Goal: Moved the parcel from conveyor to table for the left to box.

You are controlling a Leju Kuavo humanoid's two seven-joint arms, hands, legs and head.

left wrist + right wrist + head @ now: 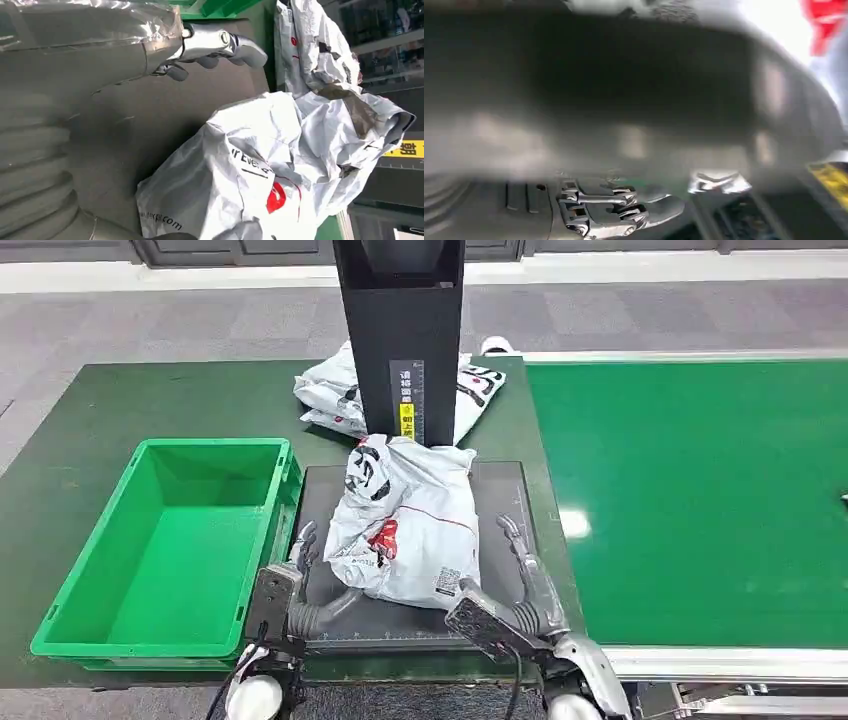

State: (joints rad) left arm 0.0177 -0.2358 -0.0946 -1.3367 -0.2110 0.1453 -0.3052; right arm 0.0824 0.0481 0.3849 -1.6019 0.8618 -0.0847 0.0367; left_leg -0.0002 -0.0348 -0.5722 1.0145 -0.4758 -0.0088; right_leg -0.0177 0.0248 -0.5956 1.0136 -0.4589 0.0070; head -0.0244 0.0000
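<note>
While the white parcel point(405, 525) lies crumpled on the dark mat point(500, 490) at the worktop's point(90, 430) near edge, the left hand point(305, 550) and right hand point(520, 555) flank it, fingers spread, grasping nothing. Beside the mat's left edge sits a green bin point(165, 550).

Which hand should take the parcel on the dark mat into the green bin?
Left. The left hand sits open at the parcel's edge on the green bin's side, so the carry looks short. The right hand lies on the conveyor side and would have to reach across the parcel.
</note>
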